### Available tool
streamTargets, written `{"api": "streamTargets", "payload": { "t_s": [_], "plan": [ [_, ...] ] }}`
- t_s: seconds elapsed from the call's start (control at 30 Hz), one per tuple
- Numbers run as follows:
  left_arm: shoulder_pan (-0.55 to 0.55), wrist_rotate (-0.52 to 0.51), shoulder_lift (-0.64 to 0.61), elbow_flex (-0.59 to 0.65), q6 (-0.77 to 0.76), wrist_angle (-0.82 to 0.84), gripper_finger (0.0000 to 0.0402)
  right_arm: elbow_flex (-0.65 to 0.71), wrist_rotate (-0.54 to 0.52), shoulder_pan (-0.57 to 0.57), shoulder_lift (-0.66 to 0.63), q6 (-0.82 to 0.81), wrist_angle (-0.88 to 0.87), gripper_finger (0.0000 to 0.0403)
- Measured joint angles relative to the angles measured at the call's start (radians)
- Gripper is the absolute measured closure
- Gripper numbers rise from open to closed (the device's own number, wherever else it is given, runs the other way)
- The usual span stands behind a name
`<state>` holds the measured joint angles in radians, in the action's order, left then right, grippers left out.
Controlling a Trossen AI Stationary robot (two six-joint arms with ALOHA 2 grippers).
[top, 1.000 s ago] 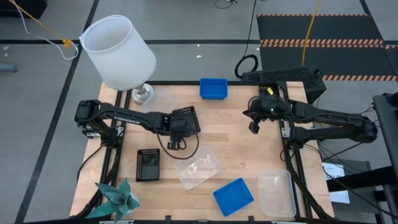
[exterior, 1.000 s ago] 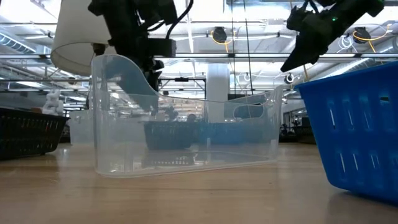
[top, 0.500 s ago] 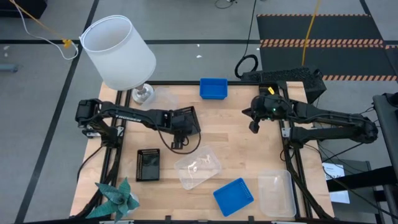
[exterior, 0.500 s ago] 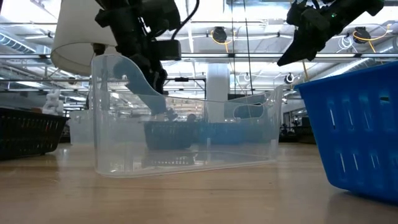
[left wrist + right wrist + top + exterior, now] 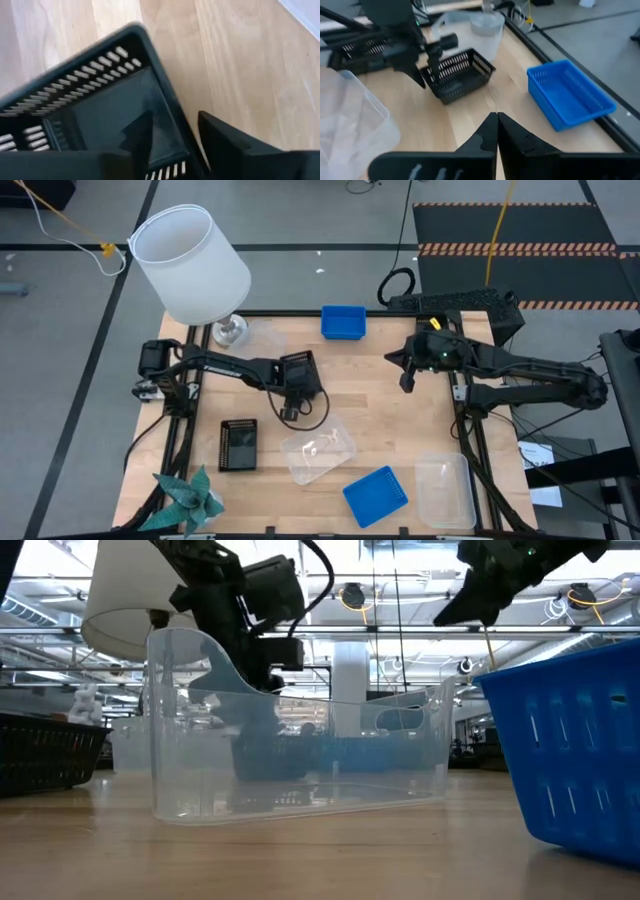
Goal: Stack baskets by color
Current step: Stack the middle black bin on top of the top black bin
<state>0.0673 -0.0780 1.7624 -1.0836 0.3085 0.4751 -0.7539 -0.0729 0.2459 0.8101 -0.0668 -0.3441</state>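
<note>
While our left gripper (image 5: 290,411) straddles the near wall of a black slotted basket (image 5: 298,366) at the back-middle of the table (image 5: 380,405), we count seven baskets in all. A second black basket (image 5: 238,444) lies toward the front left. One blue basket (image 5: 343,321) sits at the back edge, and another blue basket (image 5: 375,495) at the front. A clear basket (image 5: 318,447) lies in the middle, a second clear basket (image 5: 444,490) at the front right, and a third at the back left by the lamp.

In the left wrist view one finger is inside the black basket and one outside, the jaws narrowed about the wall. We cannot tell whether they are already pinching it. Our right gripper (image 5: 405,383) hangs above the table's right half, its jaws pressed together and empty.

We judge these baskets light, thin-walled and fairly stiff, so a pinch on one upright wall near a corner should lift the whole thing. The slotted sides may flex a little. The clear ones look smooth, likely slippery, and hard to see at the rim. Being light, any basket may skid on the wood if nudged.

We find no readable brand, label or writing on any of them.
</note>
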Motion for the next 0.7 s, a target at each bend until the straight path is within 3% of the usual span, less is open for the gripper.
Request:
{"api": "streamTargets", "payload": {
  "t_s": [0.17,0.23,0.47,0.7],
  "plan": [
    [-0.002,0.0,-0.04,-0.011,0.022,0.017,0.036,-0.037,-0.002,-0.049,0.004,0.0,-0.002,0.0403],
    [-0.002,0.0,-0.057,-0.042,0.014,0.047,0.0387,-0.05,-0.003,-0.075,0.012,0.0,0.005,0.04],
    [-0.068,-0.125,-0.106,-0.195,-0.107,0.255,0.0392,-0.102,-0.042,-0.158,0.091,-0.024,0.004,0.0365],
    [-0.162,-0.267,-0.114,-0.291,-0.058,0.253,0.0386,-0.203,-0.068,-0.254,0.242,-0.019,0.023,0.0325]
  ]
}}
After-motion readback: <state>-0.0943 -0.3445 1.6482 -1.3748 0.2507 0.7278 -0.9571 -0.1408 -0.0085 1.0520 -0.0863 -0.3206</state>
